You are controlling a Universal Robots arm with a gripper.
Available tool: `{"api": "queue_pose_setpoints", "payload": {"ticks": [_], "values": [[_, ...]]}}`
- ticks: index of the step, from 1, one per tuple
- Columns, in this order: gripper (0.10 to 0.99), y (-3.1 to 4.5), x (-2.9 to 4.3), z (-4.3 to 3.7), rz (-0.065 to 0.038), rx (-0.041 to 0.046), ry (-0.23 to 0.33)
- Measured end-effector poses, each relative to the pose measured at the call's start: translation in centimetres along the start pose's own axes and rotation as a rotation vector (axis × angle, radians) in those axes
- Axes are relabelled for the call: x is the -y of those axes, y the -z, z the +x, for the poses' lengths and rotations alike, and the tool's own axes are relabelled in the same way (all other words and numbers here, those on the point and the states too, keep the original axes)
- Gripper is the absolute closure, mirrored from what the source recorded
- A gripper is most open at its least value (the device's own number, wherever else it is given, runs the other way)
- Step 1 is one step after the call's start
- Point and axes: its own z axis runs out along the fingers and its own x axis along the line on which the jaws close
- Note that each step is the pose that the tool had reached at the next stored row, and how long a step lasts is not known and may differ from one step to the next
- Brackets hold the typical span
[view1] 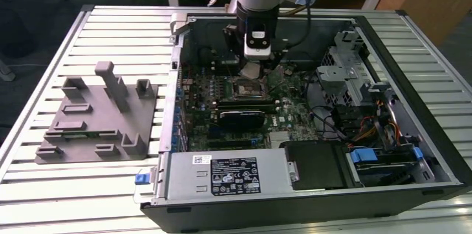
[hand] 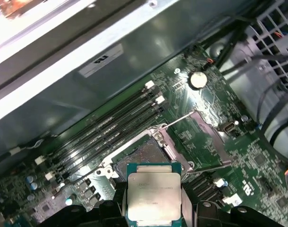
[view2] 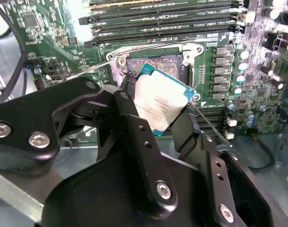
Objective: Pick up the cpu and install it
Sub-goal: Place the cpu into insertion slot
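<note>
— Gripper (view2: 158, 108) first: what has it got?
— Its two black fingers (view2: 134, 120) pinch the cpu (view2: 164, 101) by opposite edges. It hangs over the motherboard (view1: 289, 107) inside the open computer case (view1: 295, 214), just above the socket (hand: 145, 157).
— Room around it?
— The case is open overhead. The socket's pin field lies uncovered, with its thin wire lever (hand: 181, 120) angled off one side. Memory slots (hand: 106, 125) run along another side of the socket, and a round battery (hand: 198, 79) sits apart, beyond the lever.
— What crowds it?
— In the exterior view, a drive cage (view1: 354, 73) and a tangle of cables (view1: 368, 129) fill the case toward the exterior view's right. A power supply (view1: 221, 176) lies along the case's near wall. A grey fixture (view1: 96, 118) sits on the slatted desk (view1: 110, 29), toward the desk edge at the exterior view's left and just beside the case.
— And the cpu itself?
— It is flat and square, with a pale silver top, faint print and a thin blue-green rim. In the second wrist view it is tilted.
</note>
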Motion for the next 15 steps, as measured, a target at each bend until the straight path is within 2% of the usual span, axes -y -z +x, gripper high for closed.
{"api": "queue_pose_setpoints", "payload": {"ticks": [15], "values": [[0.545, -0.03, 0.0, 0.0, 0.007, 0.0117, -0.217]]}}
